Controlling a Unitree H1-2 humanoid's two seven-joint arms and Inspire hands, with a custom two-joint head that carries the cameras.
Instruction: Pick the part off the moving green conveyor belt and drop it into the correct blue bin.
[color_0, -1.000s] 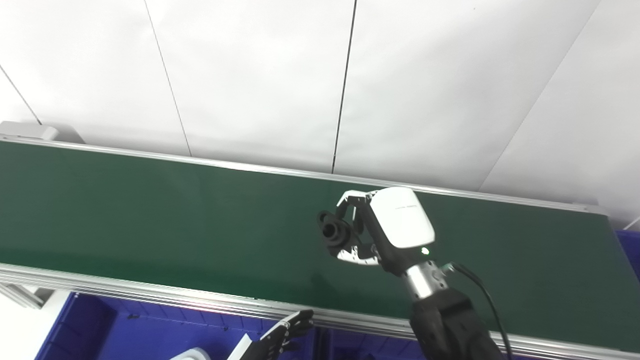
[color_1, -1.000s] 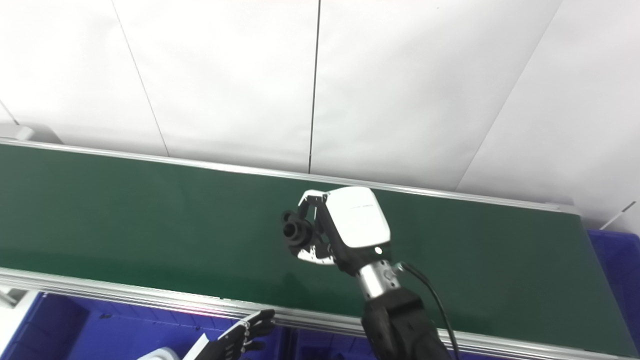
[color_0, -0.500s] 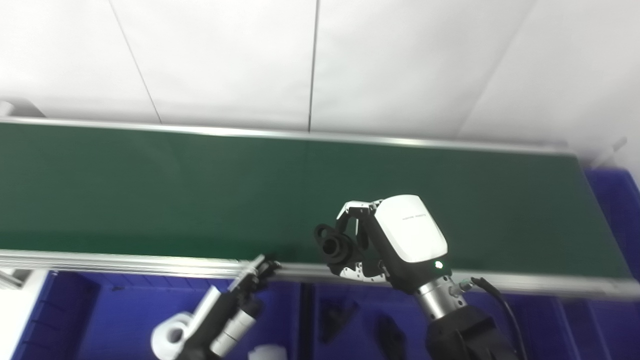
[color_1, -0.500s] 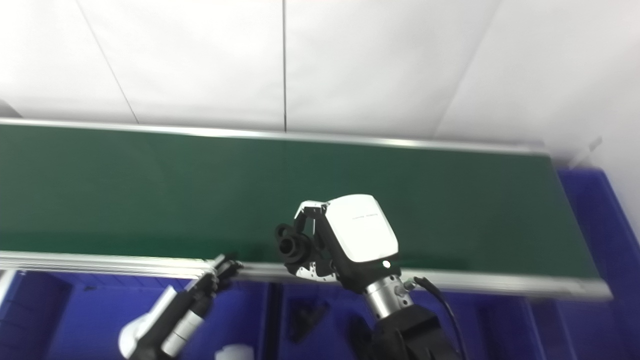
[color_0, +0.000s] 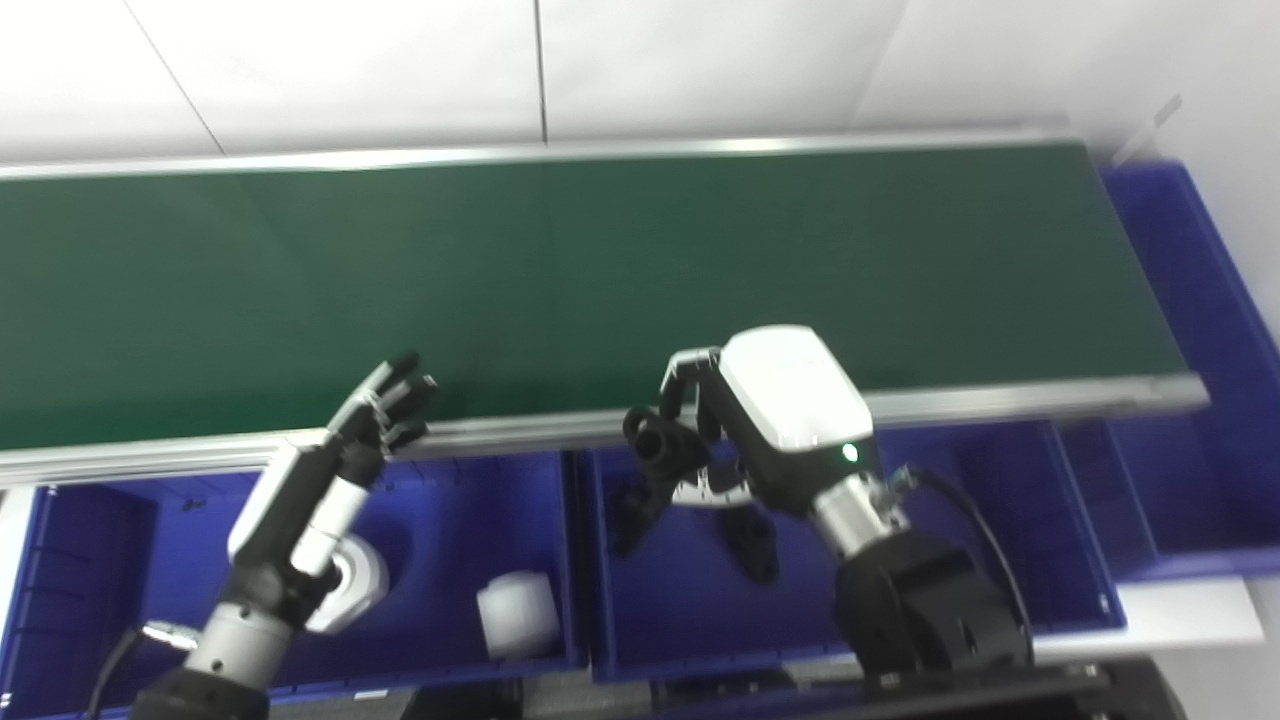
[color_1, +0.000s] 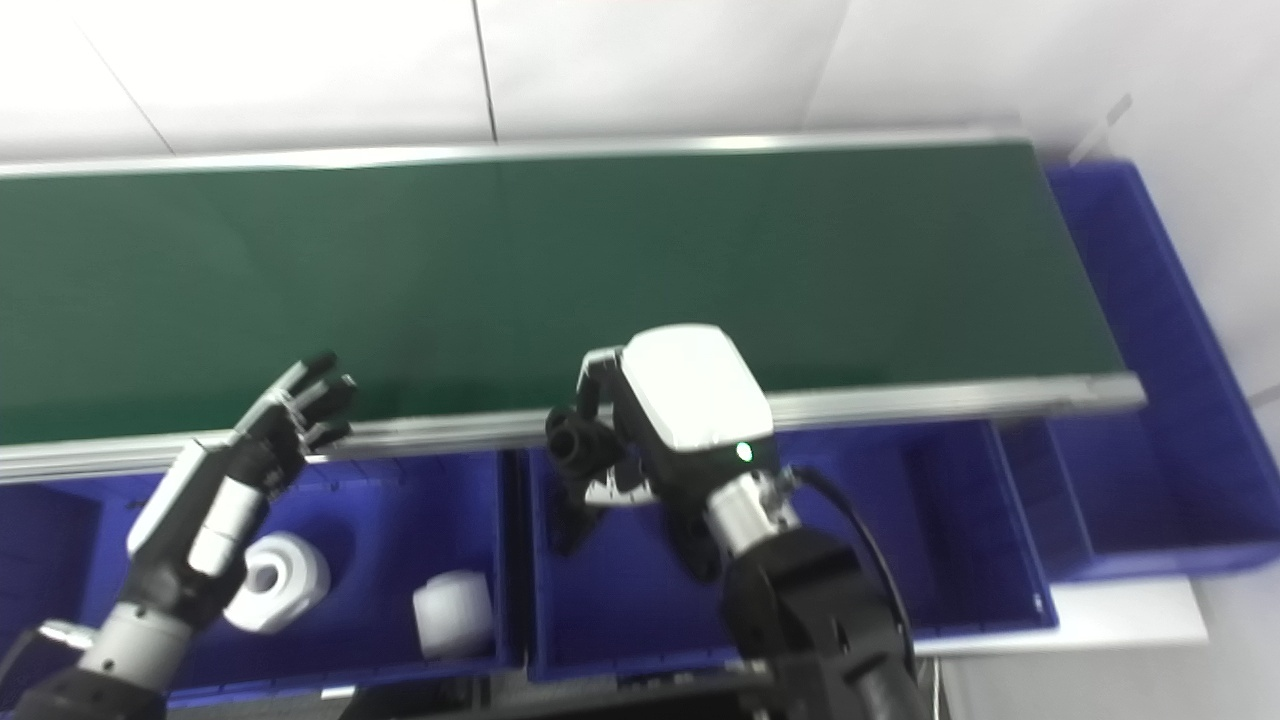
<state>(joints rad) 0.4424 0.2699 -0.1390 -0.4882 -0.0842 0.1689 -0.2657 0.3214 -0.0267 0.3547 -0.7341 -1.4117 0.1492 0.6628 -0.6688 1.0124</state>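
Blue bins sit in a row just below the green conveyor belt (color_0: 600, 270). Over the left bin (color_0: 450, 500), which holds two white parts (color_0: 518, 612), the left hand (color_0: 345, 445) hovers with fingers spread, holding nothing. Right of it, above the middle bin (color_0: 1000, 520) with its black parts (color_0: 752, 545), the right hand (color_0: 745, 425) has its fingers pinching a black cylindrical part (color_0: 660, 447).
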